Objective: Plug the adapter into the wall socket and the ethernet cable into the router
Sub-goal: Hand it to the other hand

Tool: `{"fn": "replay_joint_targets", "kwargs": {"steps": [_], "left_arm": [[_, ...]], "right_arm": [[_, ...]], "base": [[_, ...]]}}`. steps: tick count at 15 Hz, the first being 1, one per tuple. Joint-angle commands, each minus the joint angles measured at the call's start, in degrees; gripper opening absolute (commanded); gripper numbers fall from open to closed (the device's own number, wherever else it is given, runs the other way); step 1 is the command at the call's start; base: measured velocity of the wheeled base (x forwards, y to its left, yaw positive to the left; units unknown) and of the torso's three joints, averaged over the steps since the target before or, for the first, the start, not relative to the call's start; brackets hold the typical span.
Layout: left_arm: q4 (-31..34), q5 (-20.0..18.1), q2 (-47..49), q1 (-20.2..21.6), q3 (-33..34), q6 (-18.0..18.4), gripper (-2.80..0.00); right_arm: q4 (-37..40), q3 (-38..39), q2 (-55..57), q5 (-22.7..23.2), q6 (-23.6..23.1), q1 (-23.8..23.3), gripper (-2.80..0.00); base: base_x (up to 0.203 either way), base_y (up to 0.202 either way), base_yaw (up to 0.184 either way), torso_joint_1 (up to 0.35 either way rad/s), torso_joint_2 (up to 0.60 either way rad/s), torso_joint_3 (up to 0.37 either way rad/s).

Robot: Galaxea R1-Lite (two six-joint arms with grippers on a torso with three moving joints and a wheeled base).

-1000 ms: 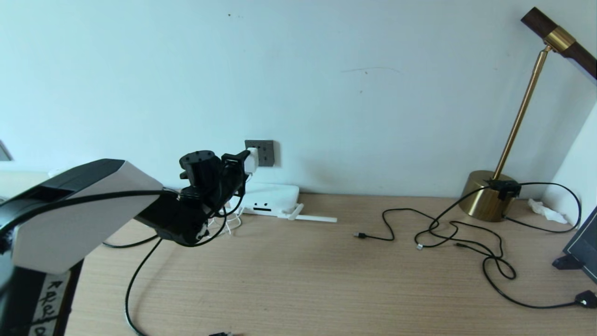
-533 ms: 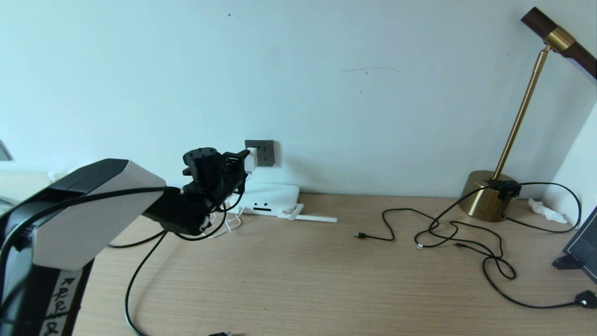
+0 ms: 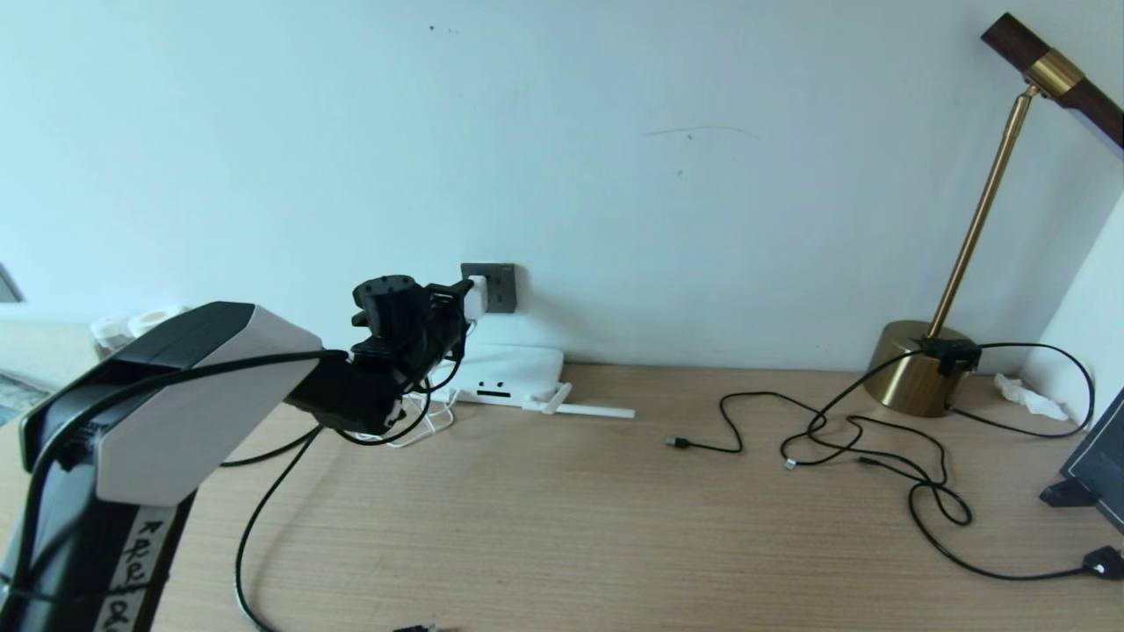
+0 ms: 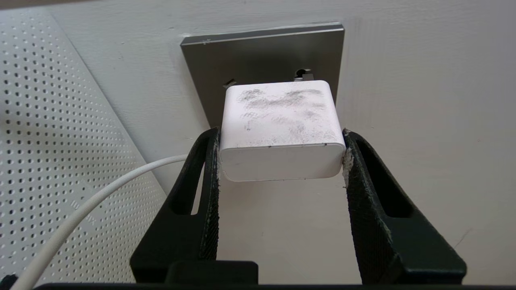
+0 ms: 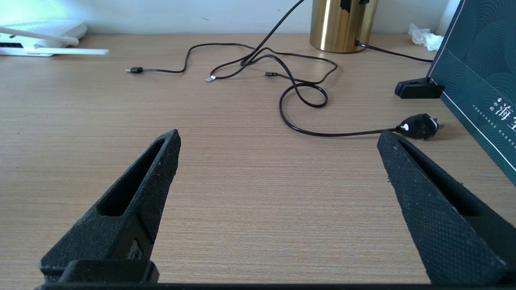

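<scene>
Moved: since a second ago my left arm has pushed further up and right in the head view, carrying the adapter closer onto the socket; nothing else on the desk has shifted.
Left gripper: left gripper sits at centre-left of the head view, its two fingers clamped on the adapter's sides.
Adapter: up against the socket plate in the wrist view, its far end covering the plate's lower holes (I cannot see the pins, so I can't say whether it is fully seated). White cord trails off to the lower left.
Right gripper: right gripper hangs low over the desk with fingers spread wide, holding nothing.
Router: router lies flat against the wall just below the socket, antennas folded out along the desk.
Ethernet cable: cable runs down the lower left of the head view, well apart from the router; not yet touched.
Progress: I judge the first half nearly done; release, then the whole cable step, remain.
Writing: handwritten marks on a tape strip on my left arm and pale characters on the dark green board at the right edge of the right wrist view, only a large '海' on the board readable.
</scene>
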Motion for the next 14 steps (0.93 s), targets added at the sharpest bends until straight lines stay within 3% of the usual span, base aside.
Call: {"fn": "replay_joint_targets", "kwargs": {"steps": [1,14], "left_arm": [[-0.16,0.09,1.07,-0.09,-1.04,-0.46,-2.8],[2.13,0.27,2.56,0.0,-4.55,-0.64,-2.8]], "right_arm": [[0.03,0.0,0.0,-0.01,0.01,0.02,0.0],[0.03,0.05,0.0,-0.01,0.01,0.01,0.0]], "base": [[0.0,0.0,0.0,0.0,0.0,0.0],[0.0,0.0,0.0,0.0,0.0,0.0]]}}
